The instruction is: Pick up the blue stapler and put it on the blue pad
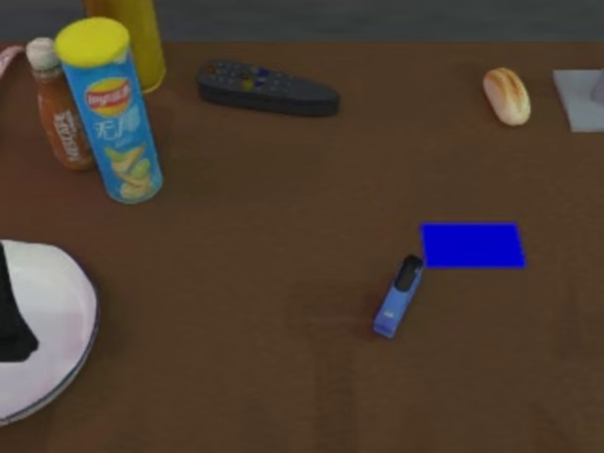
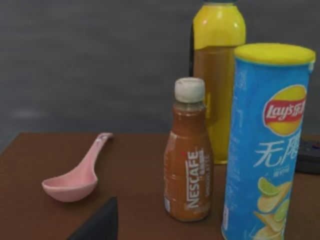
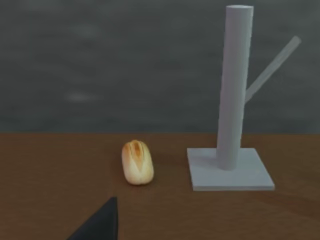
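The blue stapler [image 1: 398,297] is a short periwinkle bar with a black end, lying flat right of the table's middle. Its black end points at the near left corner of the blue pad [image 1: 472,245], a flat royal-blue rectangle just behind and to its right. Nothing lies on the pad. Neither wrist view shows the stapler or the pad. Only a dark wedge of my left gripper [image 2: 100,225] shows in the left wrist view, far off at the table's left. A similar wedge of my right gripper [image 3: 100,225] shows in the right wrist view, facing the back right corner.
At the back left stand a chips can [image 1: 113,113], a brown coffee bottle [image 1: 58,104] and a yellow bottle [image 1: 142,38], with a pink spoon [image 2: 75,177] beside them. A dark remote [image 1: 267,88] lies mid-back. A bread roll [image 1: 507,95] and grey stand [image 3: 230,170] sit back right. A white rounded shape [image 1: 47,330] fills the left edge.
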